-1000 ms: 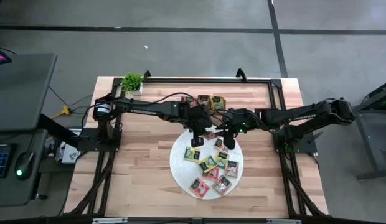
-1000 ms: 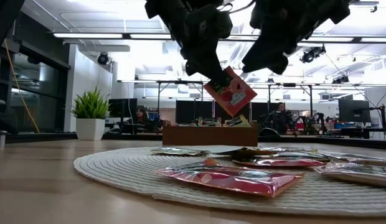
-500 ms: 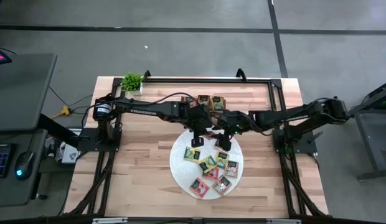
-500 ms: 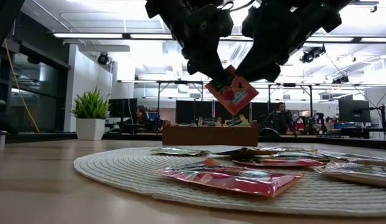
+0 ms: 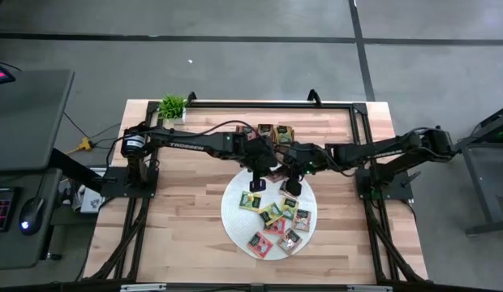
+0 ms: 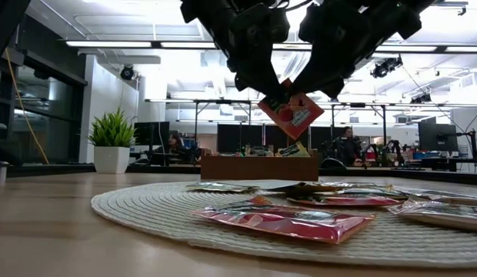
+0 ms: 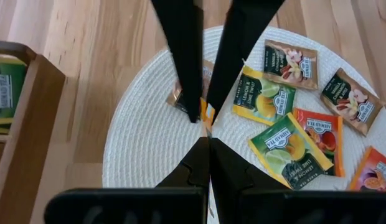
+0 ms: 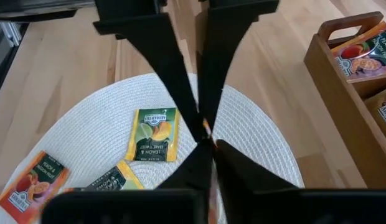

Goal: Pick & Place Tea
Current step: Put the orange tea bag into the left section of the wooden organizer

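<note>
Two dark robot arms meet in mid-air above a round white woven mat strewn with tea packets. Between them hangs one red tea packet, tilted so it stands on a corner, like a diamond.

The left gripper has its fingers clenched on the packet's upper left edge. The right gripper has closed in on the upper right edge, fingers pinched nearly together. Both appear to be gripping the same packet, though the low view does not show the right fingertips' contact cleanly.

In each wrist view the packet sits edge-on, right at the tips of that arm's own fingers, showing only as a thin orange sliver. Its flat face lies in line with the fingers, and its long diagonal hangs downward from both grips, away from the fingertips toward the mat.

The two grippers are equally near the packet, since both are touching or almost touching it. This looks like a handover from the left arm to the right.

The wooden tray, already holding some packets, lies beyond the right fingers and off to one side of them, past the mat's far edge. So the coming move likely turns on the left fingers releasing first.
</note>
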`<state>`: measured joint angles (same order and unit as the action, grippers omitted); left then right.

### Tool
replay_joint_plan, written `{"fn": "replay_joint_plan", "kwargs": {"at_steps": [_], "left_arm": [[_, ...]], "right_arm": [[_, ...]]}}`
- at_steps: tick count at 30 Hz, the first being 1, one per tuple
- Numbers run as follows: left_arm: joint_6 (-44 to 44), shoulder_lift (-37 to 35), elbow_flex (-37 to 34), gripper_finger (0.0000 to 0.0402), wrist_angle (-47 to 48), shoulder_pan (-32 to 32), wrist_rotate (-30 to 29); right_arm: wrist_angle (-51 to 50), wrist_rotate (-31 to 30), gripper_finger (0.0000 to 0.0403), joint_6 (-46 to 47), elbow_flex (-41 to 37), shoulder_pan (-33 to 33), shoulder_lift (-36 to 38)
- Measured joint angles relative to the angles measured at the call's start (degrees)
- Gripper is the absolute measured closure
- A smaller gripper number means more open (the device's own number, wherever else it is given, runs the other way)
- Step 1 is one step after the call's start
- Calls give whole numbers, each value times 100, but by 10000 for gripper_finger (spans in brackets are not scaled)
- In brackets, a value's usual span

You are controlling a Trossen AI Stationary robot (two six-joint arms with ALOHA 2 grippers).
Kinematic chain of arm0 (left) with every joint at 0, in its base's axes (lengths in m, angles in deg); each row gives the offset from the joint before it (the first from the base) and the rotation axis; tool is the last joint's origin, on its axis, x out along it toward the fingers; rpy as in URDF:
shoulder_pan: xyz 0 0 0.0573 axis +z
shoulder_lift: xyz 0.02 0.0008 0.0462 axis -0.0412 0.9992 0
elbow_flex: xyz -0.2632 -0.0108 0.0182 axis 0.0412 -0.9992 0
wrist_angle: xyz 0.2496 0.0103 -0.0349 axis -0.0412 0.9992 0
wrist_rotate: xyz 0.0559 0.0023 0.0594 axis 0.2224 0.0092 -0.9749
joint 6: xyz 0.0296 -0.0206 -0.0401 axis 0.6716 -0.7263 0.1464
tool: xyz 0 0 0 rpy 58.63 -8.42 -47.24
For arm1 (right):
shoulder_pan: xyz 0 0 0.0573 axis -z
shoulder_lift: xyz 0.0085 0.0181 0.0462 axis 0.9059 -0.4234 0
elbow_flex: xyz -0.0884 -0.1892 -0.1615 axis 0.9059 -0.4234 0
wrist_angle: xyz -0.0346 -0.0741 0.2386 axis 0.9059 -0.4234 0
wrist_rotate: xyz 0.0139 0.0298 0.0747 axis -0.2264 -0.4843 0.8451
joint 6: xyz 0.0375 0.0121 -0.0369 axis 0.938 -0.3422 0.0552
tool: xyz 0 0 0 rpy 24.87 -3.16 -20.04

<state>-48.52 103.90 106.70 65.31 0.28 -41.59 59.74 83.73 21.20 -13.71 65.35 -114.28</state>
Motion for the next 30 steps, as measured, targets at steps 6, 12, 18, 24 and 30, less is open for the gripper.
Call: {"fn": "replay_joint_plan", "kwargs": {"at_steps": [6,12,18,24,30], "left_arm": [[156,1,0,401,-48,0,13],[161,1,0,401,6,4,240],[266,1,0,398,42,0,-8],[593,1,0,332,48,0,7],[657,1,0,228,76,4,-37]], "right_arm": [[31,41,401,-147,0,0,4],[47,98,402,-148,0,-4,4],[28,64,402,-113,0,-2,4],[-24,47,402,-98,0,0,4],[-34,-76,403,-91,0,0,23]]}}
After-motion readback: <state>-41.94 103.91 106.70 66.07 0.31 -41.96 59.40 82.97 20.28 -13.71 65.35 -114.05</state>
